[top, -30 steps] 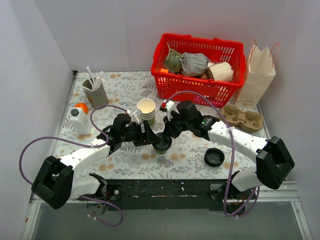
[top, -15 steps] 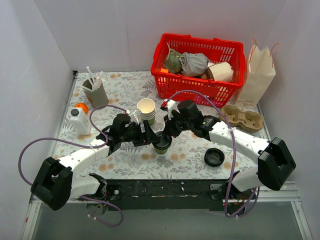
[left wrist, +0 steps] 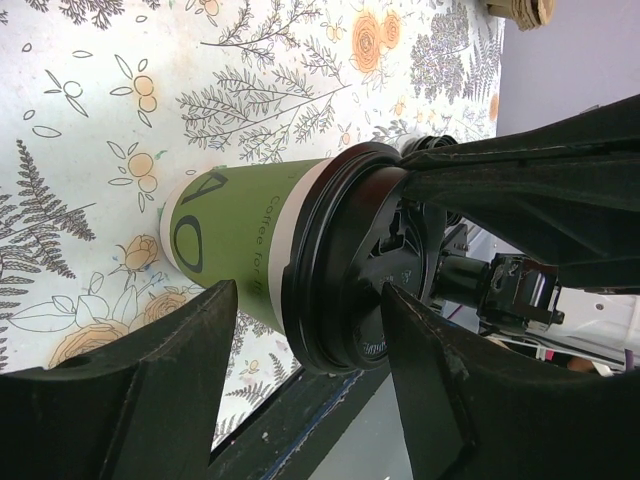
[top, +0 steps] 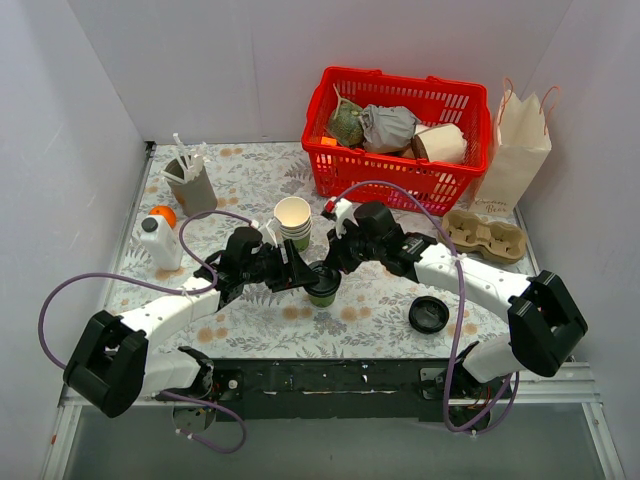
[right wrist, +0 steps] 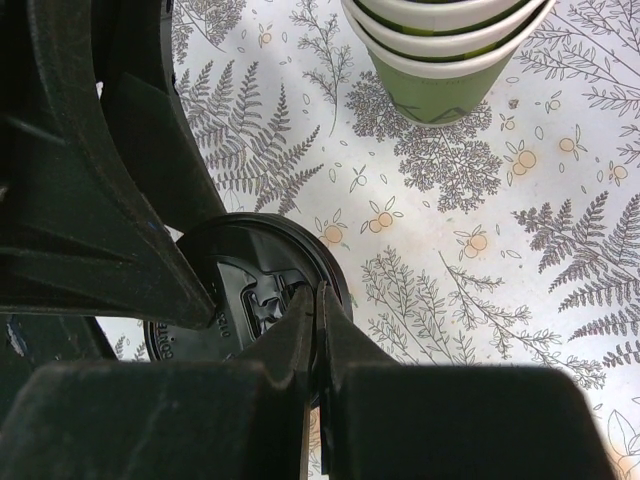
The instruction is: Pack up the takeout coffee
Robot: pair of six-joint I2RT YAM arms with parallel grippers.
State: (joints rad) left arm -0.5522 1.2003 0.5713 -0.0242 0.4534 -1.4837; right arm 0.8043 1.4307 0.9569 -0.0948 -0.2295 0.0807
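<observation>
The takeout coffee [top: 323, 284], a green paper cup with a black dome lid, stands upright on the floral table between my two grippers. In the left wrist view the cup [left wrist: 235, 250] lies across the frame with its lid [left wrist: 345, 265] to the right. My left gripper [left wrist: 308, 300] is open, its fingers either side of the cup and not gripping it; it shows in the top view [top: 300, 274] just left of the cup. My right gripper [right wrist: 316, 292] is shut, its tips resting on top of the lid [right wrist: 225, 300]; in the top view [top: 333, 266] it comes from the right.
A stack of lidless cream cups [top: 293, 221] stands just behind the cup. A loose black lid [top: 428, 314] lies front right. A cardboard cup carrier [top: 487, 236], paper bag [top: 520, 150] and red basket [top: 345, 175] are at the right and back. A holder with straws [top: 190, 182], white bottle [top: 158, 244] and orange [top: 164, 213] are at the left.
Almost nothing: the right gripper and the cup have shifted very slightly to the left. Both grippers keep their states.
</observation>
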